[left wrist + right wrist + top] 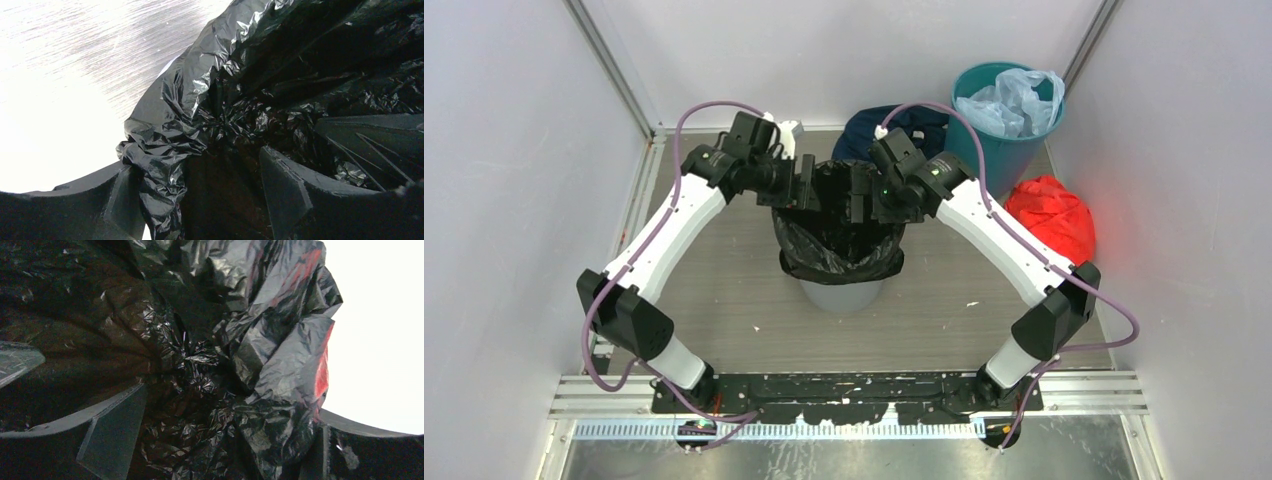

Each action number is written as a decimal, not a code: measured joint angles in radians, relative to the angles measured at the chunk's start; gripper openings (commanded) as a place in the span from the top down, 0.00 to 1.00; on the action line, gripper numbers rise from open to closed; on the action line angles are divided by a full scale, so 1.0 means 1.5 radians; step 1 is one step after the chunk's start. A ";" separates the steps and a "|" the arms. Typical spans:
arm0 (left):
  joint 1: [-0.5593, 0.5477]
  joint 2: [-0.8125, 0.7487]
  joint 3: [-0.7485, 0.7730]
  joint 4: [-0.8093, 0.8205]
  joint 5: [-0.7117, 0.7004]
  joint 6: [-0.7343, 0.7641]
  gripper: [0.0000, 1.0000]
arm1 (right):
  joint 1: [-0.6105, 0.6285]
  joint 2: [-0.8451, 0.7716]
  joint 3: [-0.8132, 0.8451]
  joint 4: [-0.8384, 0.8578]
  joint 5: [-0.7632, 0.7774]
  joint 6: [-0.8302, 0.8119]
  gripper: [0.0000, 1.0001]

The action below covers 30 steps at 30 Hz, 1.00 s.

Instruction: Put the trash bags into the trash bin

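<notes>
The black trash bag is sitting in the light grey trash bin mid-table, its mouth gaping and its crinkly rim hanging over the bin's edge. I am keeping my left gripper at the left of that mouth and my right gripper at the right, each with jaws standing apart astride the bunched rim, not pinching it. Beyond my right arm a teal bin is holding a pale blue bag, a red bundle lying beside it.
</notes>
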 measured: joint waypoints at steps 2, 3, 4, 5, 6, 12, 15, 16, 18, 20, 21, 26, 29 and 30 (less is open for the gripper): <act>-0.001 0.000 -0.002 -0.001 -0.007 0.002 0.13 | 0.002 -0.001 0.000 0.004 0.001 0.001 0.00; -0.001 -0.002 -0.004 -0.001 -0.010 0.002 0.03 | 0.002 -0.001 0.000 0.004 0.001 0.001 0.00; -0.001 -0.004 -0.009 0.001 -0.014 0.003 0.01 | 0.002 -0.001 0.000 0.004 0.002 0.001 0.00; -0.001 -0.009 -0.016 0.001 -0.017 0.007 0.00 | 0.003 -0.002 0.000 0.004 0.003 0.001 0.00; -0.001 -0.019 -0.026 0.002 -0.021 0.005 0.00 | 0.003 -0.003 -0.001 0.004 0.003 0.001 0.00; -0.001 -0.084 -0.043 0.002 -0.054 0.017 0.00 | 0.004 -0.021 -0.003 0.000 0.016 0.001 0.00; -0.001 -0.108 -0.040 0.002 -0.076 0.023 0.00 | 0.004 -0.038 -0.001 -0.008 0.031 0.001 0.00; -0.001 -0.112 -0.039 0.002 -0.083 0.025 0.00 | 0.004 -0.042 0.002 -0.013 0.037 0.001 0.00; -0.001 -0.119 -0.039 0.002 -0.097 0.030 0.00 | 0.004 -0.051 0.003 -0.018 0.047 0.001 0.00; -0.001 -0.126 -0.039 0.003 -0.106 0.031 0.00 | 0.004 -0.062 0.003 -0.021 0.060 0.000 0.00; -0.001 -0.130 -0.039 0.003 -0.109 0.031 0.00 | 0.004 -0.069 0.003 -0.022 0.067 0.000 0.00; -0.001 -0.175 -0.040 0.015 -0.117 0.031 0.00 | 0.004 -0.138 -0.021 0.008 0.108 0.002 0.00; -0.001 -0.219 -0.040 0.019 -0.124 0.029 0.01 | 0.004 -0.210 -0.051 0.025 0.142 0.009 0.00; -0.001 -0.232 -0.040 0.019 -0.130 0.026 0.04 | 0.004 -0.233 -0.058 0.028 0.156 0.013 0.05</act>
